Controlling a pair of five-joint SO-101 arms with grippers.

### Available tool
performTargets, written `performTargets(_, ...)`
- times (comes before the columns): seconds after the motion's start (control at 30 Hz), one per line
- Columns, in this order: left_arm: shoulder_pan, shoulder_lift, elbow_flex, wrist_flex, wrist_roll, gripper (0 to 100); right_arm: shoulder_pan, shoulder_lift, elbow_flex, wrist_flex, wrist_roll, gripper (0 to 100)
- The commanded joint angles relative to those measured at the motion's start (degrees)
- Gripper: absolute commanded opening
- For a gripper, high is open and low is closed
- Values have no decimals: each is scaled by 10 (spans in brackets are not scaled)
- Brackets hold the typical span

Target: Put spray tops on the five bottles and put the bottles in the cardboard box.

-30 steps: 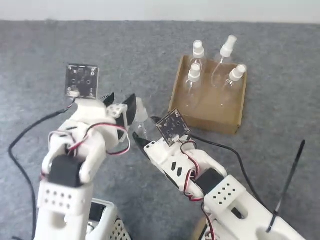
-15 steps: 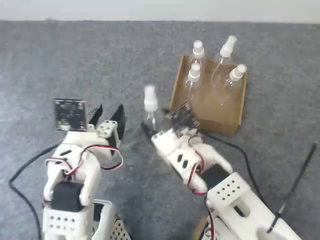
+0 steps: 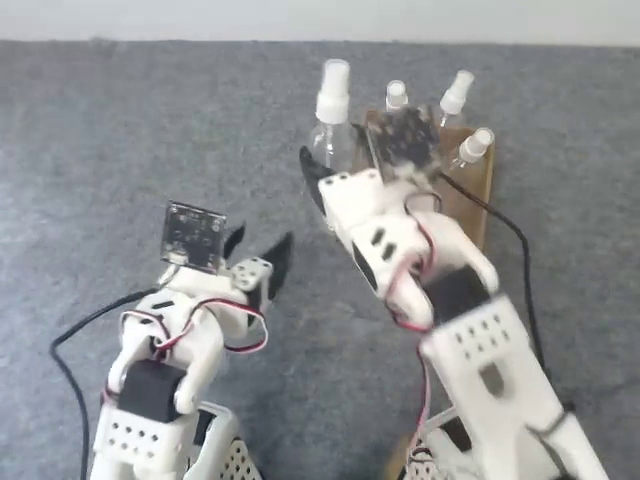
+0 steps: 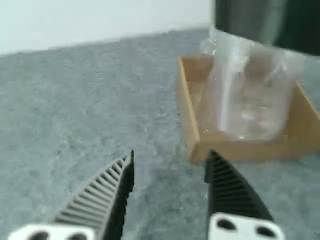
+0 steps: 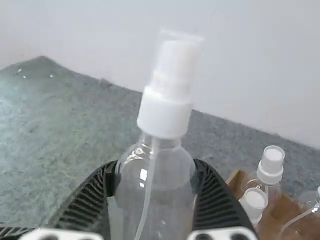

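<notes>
Grey carpeted counter [image 3: 150, 120]: spray-topped bottle [image 3: 331, 120] held aloft at the cardboard box [image 3: 487, 195].
Right hand [image 5: 156, 172] grips its clear body; other capped bottles [image 3: 458, 92] stand inside the box; left hand [image 4: 171, 156] hangs open, empty, well apart.

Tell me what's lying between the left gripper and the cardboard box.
Nothing but bare grey carpet lies between the left gripper and the cardboard box, as the left wrist view shows.
</notes>
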Motion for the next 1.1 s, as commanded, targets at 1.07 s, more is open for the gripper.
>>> performTargets(1.07, 22, -11, 42, -62, -13, 341, 42, -69, -150, 237, 83, 6)
